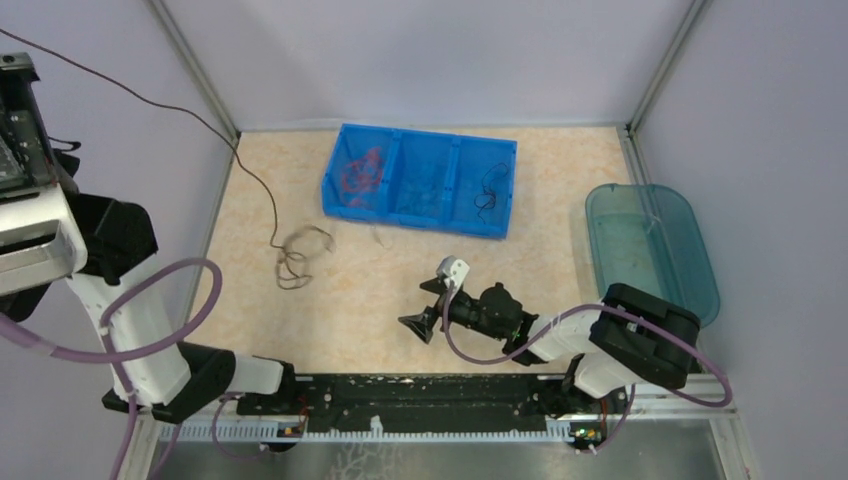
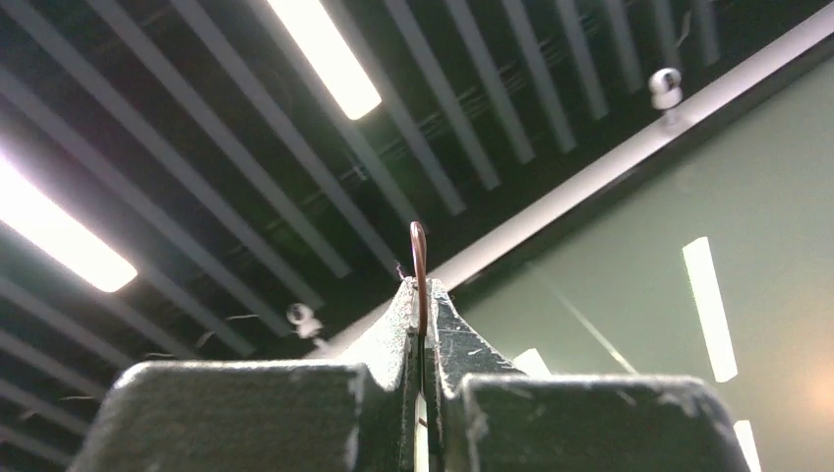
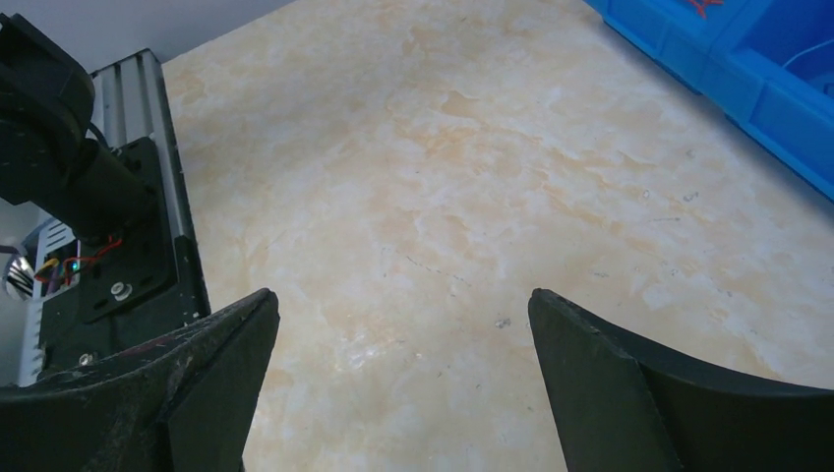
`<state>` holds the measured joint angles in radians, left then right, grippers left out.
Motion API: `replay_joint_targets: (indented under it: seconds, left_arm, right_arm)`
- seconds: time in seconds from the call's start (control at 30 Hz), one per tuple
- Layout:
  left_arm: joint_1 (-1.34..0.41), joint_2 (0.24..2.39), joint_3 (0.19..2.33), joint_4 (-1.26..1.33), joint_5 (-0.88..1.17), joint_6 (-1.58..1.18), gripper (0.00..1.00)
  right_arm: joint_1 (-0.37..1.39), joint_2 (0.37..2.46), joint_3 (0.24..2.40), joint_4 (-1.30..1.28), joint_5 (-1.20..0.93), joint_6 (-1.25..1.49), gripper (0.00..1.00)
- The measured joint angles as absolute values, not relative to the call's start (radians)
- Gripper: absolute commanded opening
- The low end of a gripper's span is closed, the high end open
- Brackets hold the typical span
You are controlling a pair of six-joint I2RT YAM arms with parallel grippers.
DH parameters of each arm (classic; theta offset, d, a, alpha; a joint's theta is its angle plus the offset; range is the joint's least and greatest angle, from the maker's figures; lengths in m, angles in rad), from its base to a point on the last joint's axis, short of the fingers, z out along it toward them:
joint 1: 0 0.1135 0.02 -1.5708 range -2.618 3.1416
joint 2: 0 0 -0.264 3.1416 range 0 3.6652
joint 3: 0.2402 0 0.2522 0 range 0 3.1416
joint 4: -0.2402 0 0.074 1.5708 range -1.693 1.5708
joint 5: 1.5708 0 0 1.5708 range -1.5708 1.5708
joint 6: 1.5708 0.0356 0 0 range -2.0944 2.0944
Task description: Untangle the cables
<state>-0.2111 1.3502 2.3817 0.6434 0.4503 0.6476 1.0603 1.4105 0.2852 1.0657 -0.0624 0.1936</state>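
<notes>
**Top view.** A dark brown cable (image 1: 262, 190) climbs from a loose coil (image 1: 298, 258) lying on the table (image 1: 380, 300), near the blue bin (image 1: 420, 180) at its front-left, and exits the frame upper left, above the left arm (image 1: 150, 350).

- Risk: an upward pull may tighten the coil's loops into a knot, or drag the whole coil.
- Red cables (image 1: 360, 175) fill the bin's left compartment, and a black cable (image 1: 488, 190) lies in its right.
- The right gripper (image 1: 435, 297) is in front of the bin.
- A teal tray (image 1: 650, 250) lies to the bin's right.
- Nothing obstructs the coil.

**Left wrist view.** The left gripper (image 2: 420, 295) is clamped on the thin cable at the extreme tips, so slippage is possible.

**Right wrist view.** The fingers (image 3: 197, 393) are spread wide and hold nothing. The bin's corner appears upper right.
</notes>
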Motion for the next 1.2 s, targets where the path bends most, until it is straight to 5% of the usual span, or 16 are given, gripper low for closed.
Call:
replay_joint_targets:
  seconds: [0.1, 0.43, 0.9, 1.03, 1.2]
  left_arm:
    - [-0.211, 1.386, 2.421, 0.676, 0.418, 0.741, 0.0]
    - [-0.211, 1.115, 1.919, 0.577, 0.483, 0.719, 0.0]
    - [-0.211, 0.905, 1.604, 0.306, 0.762, 0.402, 0.0]
    - [-0.211, 0.894, 1.561, 0.292, 0.772, 0.347, 0.0]
    - [-0.211, 0.894, 1.542, 0.292, 0.776, 0.286, 0.0]
  right_arm:
    - [1.068, 1.409, 0.261, 1.075, -0.062, 0.159, 0.99]
    - [1.123, 1.255, 0.237, 1.03, -0.046, 0.06, 0.98]
    - [1.102, 1.282, 0.825, 0.939, -0.23, 0.108, 0.92]
    - [1.099, 1.335, 0.852, 0.98, -0.305, 0.162, 0.86]
    - [1.097, 1.353, 0.817, 0.988, -0.338, 0.188, 0.58]
